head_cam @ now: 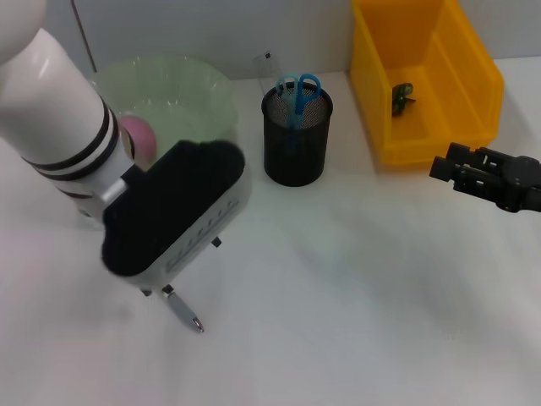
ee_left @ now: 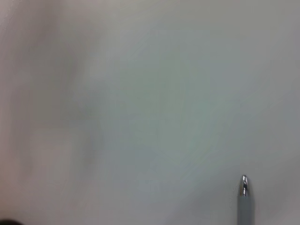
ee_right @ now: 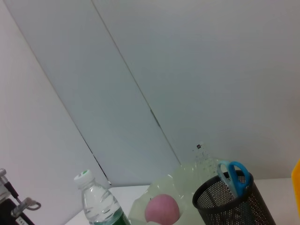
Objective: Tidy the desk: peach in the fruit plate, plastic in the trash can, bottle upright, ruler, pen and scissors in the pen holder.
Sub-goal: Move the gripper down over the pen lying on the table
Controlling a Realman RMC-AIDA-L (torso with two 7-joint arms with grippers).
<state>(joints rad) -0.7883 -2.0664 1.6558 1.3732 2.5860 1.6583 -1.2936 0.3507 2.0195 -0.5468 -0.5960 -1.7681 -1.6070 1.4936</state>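
Your left gripper point(head_cam: 173, 292) sits low over the white table point(head_cam: 355, 296) at the near left, its bulky black-and-white wrist housing covering the fingers from the head camera, so you cannot tell whether they are apart or together. A silver pen point(head_cam: 184, 311) pokes out from under that housing, lying on the table with its tip toward you; in the left wrist view only the shiny rounded end of the pen point(ee_left: 244, 199) shows against the bare surface.

Behind the left arm you have the pale green fruit plate point(head_cam: 203, 89) — more a bowl — with the pink peach point(head_cam: 139, 139) inside it, partly hidden by the arm. The right wrist view also catches the peach point(ee_right: 161, 209) in that plate point(ee_right: 197, 173), and a clear water bottle point(ee_right: 99, 202) with a white cap standing upright beside it.

Moving right, the black mesh pen holder point(head_cam: 295, 139) stands just beside the plate. Blue-handled scissors point(head_cam: 297, 91) stick up out of it, handles uppermost, and a clear ruler point(head_cam: 269, 68) rises at its back-left rim.

Further right, the yellow trash can point(head_cam: 461, 85) stands at the back of the table with a small dark crumpled piece of plastic point(head_cam: 401, 97) lying on its floor.

Your right gripper point(head_cam: 439, 166) hovers at the far right edge, in front of the can and clear of the table things — its dark fingers look closed together, holding nothing.
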